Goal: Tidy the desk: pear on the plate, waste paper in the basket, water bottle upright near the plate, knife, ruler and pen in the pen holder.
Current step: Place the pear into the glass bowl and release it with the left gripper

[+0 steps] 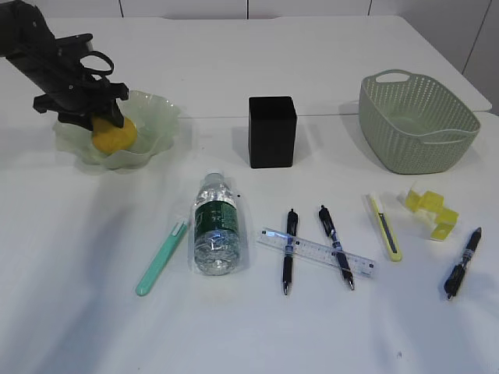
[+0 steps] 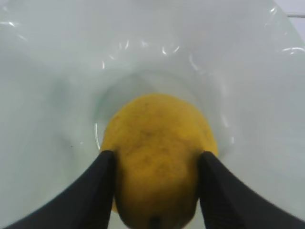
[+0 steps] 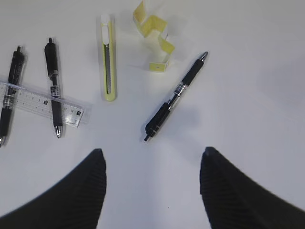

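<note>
The left claw [image 2: 155, 191] stood over the pale green plate [image 1: 160, 117] at the ten o'clock corner of the white desk [image 1: 249, 327], its two black fingers [image 2: 95, 191] pressed against either side of the yellow pear [image 2: 157, 157]. The pear sat in the hollow of the plate, and the jaws were about half parted, closed on its width.

The right claw [image 3: 152, 191] hung above the four o'clock part of the desk, jaws well apart and holding nothing; only bare desk showed between its fingers.

The black pen holder [image 1: 272, 131] stood near twelve o'clock of the desk's middle, and the green woven basket [image 1: 417, 125] at two o'clock. The water bottle [image 1: 214, 226] lay on its side near the centre, cap toward the pen holder, with a teal knife [image 1: 161, 257] just beside it at its nine o'clock. At five o'clock from the pen holder a clear ruler [image 1: 316, 253] lay across two dark pens [image 1: 288, 249], its ends sticking out past both. A yellow-green knife [image 3: 108, 57] lay at their three o'clock, the folded yellow waste paper [image 3: 155, 40] near it below the basket, and a third pen [image 3: 176, 95] lay alone just beside the paper, toward four o'clock.
</note>
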{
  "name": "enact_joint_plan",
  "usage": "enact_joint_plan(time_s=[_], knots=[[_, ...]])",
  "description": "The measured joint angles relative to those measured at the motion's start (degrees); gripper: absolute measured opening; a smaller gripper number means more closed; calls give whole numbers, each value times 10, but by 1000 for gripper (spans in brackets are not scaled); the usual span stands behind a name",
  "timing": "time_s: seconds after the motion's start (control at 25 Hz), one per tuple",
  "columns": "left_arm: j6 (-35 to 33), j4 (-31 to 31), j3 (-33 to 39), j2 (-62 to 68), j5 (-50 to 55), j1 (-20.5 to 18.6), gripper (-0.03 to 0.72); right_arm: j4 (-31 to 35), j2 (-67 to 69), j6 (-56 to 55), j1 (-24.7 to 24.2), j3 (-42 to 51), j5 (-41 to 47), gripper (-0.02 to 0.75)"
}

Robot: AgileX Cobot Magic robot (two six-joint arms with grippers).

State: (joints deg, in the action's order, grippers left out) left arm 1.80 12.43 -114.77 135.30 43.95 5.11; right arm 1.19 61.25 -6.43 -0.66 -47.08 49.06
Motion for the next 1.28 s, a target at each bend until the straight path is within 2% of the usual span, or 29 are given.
enact_joint_plan(time_s=[0.24,0.56,0.92,1.12,1.28], knots=[[0,1,0,1,0,0,383,0,0,0,0,0,0,460],[0,6,0,1,2,0,515,0,0,0,0,0,0,461],[0,10,0,-38,23,0,529,2,0,0,0,0,0,461],[-11,6,0,-77,77,0,529,3,0,0,0,0,0,461],[-18,-26,0,-112,139,0,529,3,0,0,0,0,0,460]])
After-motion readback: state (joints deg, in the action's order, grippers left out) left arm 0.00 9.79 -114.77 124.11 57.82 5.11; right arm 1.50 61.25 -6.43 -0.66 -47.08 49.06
